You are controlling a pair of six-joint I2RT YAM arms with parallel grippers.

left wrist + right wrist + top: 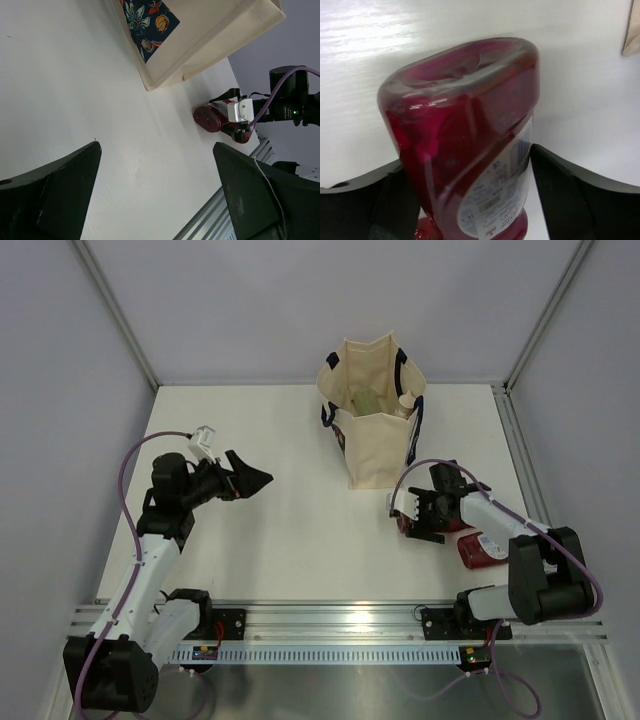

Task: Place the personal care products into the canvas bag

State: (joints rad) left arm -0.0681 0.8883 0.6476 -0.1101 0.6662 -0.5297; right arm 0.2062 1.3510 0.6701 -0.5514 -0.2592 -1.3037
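White table [300, 540], walled on the left, right and far sides. Canvas bag [378, 445] stands upright at the far side, a bit right of centre, mouth open. Its navy handles [402, 362] hang at the rim, and a dark floral patch [147, 20] is on its left side. An olive-grey bottle [366, 400] and a beige bottle [405, 405] show inside the bag mouth; no other contents can be made out.

Left arm is on the left side of the table, well apart from the bag. Left gripper [250, 472] is raised off the surface and points right, jaws spread wide, holding nothing.

Right arm is on the right side. Right gripper [418, 517] is low at the table, near and just right of the bag. Its jaws straddle a dark red bottle [470, 125] with a white label. The right wrist view shows a strip of bare table between the bottle and the right finger [585, 195], so the jaws are not clamped yet. Can't tell if the left finger touches.

A second dark red bottle [480, 548] lies on the table just right and near of that gripper, beside the right arm's forearm, outside the bag.
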